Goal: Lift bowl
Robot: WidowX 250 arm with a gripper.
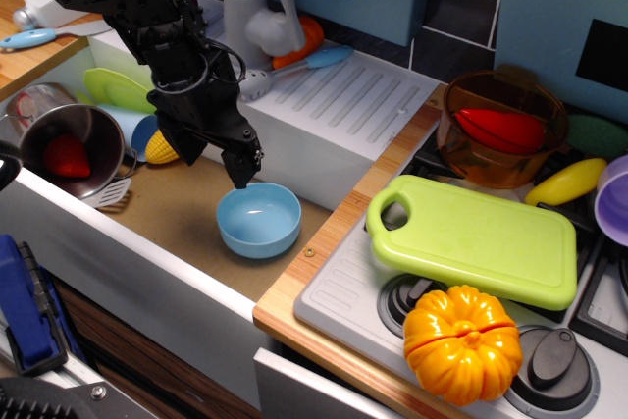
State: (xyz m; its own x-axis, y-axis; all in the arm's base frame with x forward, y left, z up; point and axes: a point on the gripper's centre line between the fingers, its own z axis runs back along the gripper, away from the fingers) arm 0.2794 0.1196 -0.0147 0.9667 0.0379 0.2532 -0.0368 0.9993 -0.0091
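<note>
The small light-blue bowl sits upright and empty on the brown floor of the sink, near its right wall. My black gripper hangs just above and left of the bowl. Its jaws look open, and one fingertip is at the bowl's back-left rim; I cannot tell whether it touches. The other finger is over the sink floor next to a yellow corn toy. Nothing is held.
A metal pot with a red toy inside, a green plate and a spatula lie at the sink's left. On the right are a green cutting board, an orange pumpkin, an amber bowl and a purple bowl. The faucet stands behind.
</note>
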